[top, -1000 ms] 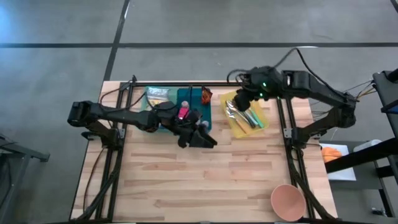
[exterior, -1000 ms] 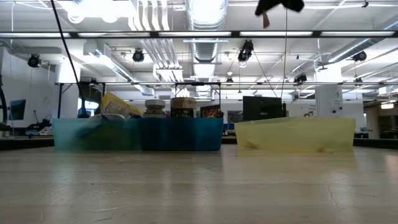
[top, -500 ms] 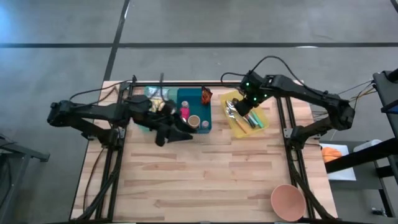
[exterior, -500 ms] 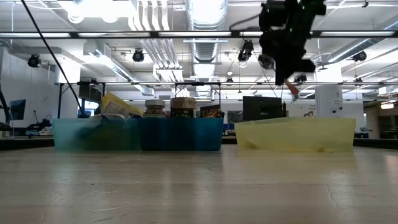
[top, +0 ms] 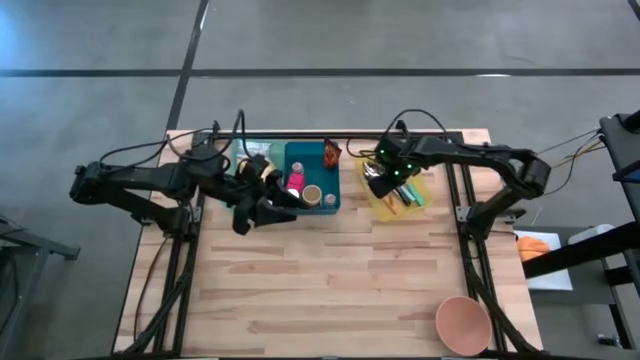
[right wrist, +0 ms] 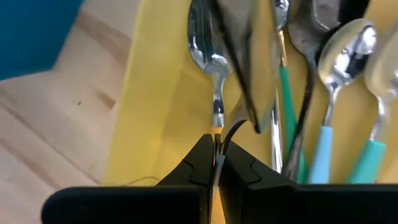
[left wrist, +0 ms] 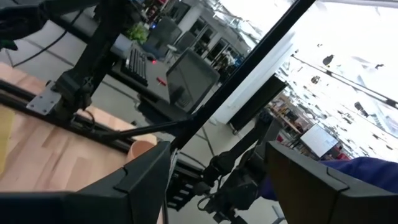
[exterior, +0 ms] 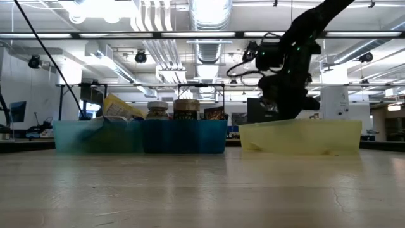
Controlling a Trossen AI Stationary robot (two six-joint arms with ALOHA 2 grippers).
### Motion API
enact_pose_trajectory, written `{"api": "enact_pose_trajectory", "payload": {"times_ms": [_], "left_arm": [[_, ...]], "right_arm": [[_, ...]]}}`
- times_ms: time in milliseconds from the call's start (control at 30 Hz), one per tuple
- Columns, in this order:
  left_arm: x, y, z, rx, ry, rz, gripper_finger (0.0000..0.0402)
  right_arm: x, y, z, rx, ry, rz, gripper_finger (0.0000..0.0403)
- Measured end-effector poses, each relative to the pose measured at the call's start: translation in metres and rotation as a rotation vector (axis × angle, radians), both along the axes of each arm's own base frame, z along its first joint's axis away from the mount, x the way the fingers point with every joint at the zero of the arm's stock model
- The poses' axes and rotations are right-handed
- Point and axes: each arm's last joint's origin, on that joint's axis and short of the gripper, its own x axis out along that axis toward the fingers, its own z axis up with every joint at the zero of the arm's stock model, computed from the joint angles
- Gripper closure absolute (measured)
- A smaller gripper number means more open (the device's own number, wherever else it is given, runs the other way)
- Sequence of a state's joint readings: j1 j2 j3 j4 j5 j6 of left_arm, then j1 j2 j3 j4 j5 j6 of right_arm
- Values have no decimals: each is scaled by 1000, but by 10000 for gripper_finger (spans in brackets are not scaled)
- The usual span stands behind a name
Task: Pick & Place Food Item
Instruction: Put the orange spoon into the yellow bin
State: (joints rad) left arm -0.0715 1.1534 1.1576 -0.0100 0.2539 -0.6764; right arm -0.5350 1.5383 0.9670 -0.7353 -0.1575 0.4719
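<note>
While the right gripper sits down inside the yellow tray, its fingers are pinched tight on the thin metal handle of a utensil; other spoons with teal handles lie beside it in that tray. Left gripper hangs above the table just left of the blue bin, fingers spread apart, nothing between them. Food items, a jar and a pink-capped bottle, stand in the blue bin. Pink bowl sits at the table's near right corner, well apart.
</note>
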Motion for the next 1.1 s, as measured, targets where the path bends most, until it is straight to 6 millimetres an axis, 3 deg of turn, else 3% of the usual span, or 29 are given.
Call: {"api": "enact_pose_trajectory", "payload": {"times_ms": [600,1100], "left_arm": [[-1,-1,-10,-3,110,-5,134],[-1,-1,-12,-4,130,-5,134]], "right_arm": [[31,-17,-51,137,162,74,395],[32,-19,-44,75,165,97,393]]}}
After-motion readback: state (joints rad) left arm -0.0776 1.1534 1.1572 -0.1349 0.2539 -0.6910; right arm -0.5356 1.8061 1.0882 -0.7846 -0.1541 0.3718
